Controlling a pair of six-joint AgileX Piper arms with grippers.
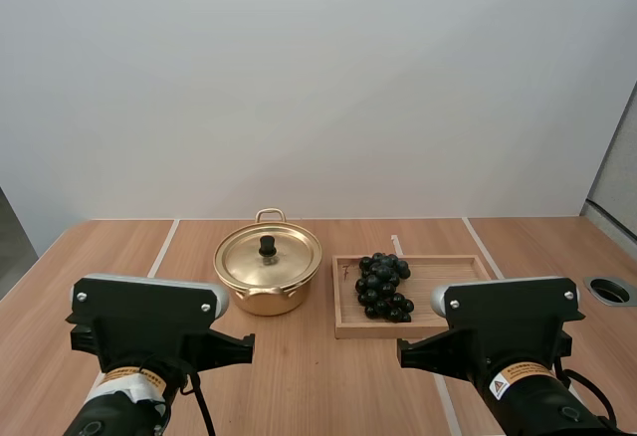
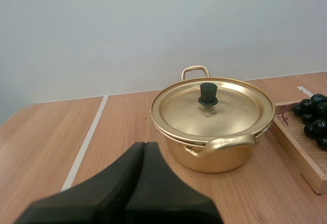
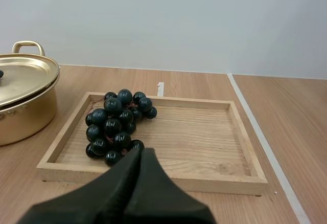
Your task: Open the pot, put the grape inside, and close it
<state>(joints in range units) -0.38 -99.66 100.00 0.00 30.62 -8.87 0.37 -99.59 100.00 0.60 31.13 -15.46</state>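
Note:
A golden pot (image 1: 267, 277) stands at the table's middle with its lid (image 2: 212, 107) on, a black knob (image 2: 208, 93) at the lid's centre. To its right a bunch of dark grapes (image 1: 383, 285) lies at the left end of a wooden tray (image 1: 453, 275). My left gripper (image 2: 144, 147) is shut on nothing, low over the table just short of the pot. My right gripper (image 3: 142, 154) is shut too, before the tray's near rim (image 3: 153, 179) and close to the grapes (image 3: 116, 124). The pot's edge (image 3: 25, 98) shows beside the tray.
White tape lines (image 1: 162, 248) run across the wooden table. A round metal-ringed hole (image 1: 610, 290) sits at the table's right edge. Both arms reach in from the near edge, with bare wood between them and the pot.

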